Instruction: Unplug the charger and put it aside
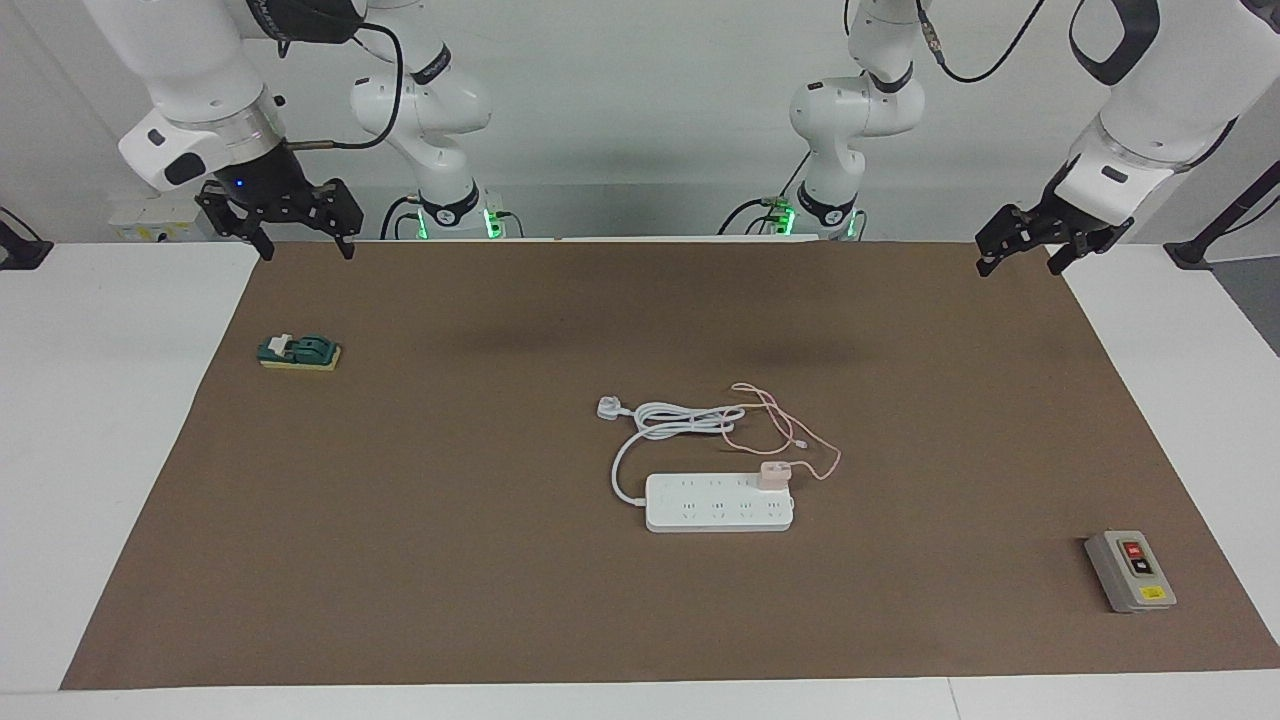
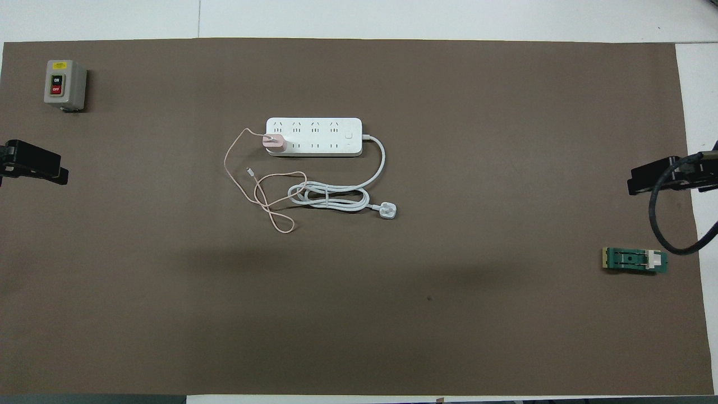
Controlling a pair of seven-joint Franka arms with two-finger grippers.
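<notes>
The pale pink charger (image 1: 774, 475) is plugged into the white power strip (image 1: 718, 508) in the middle of the mat. It sits in the row nearer to the robots, at the strip's end toward the left arm. It also shows in the overhead view (image 2: 275, 142) on the strip (image 2: 322, 137). Its thin pink cable (image 1: 800, 440) lies in loose loops nearer to the robots, partly over the strip's coiled white cord (image 1: 665, 420). My left gripper (image 1: 1022, 262) is open, raised over the mat's edge at its own end. My right gripper (image 1: 305, 243) is open, raised over its end. Both arms wait.
A grey on/off switch box (image 1: 1130, 572) stands toward the left arm's end, farther from the robots than the strip. A small green and yellow block (image 1: 300, 352) lies toward the right arm's end. The brown mat (image 1: 450, 560) covers the white table.
</notes>
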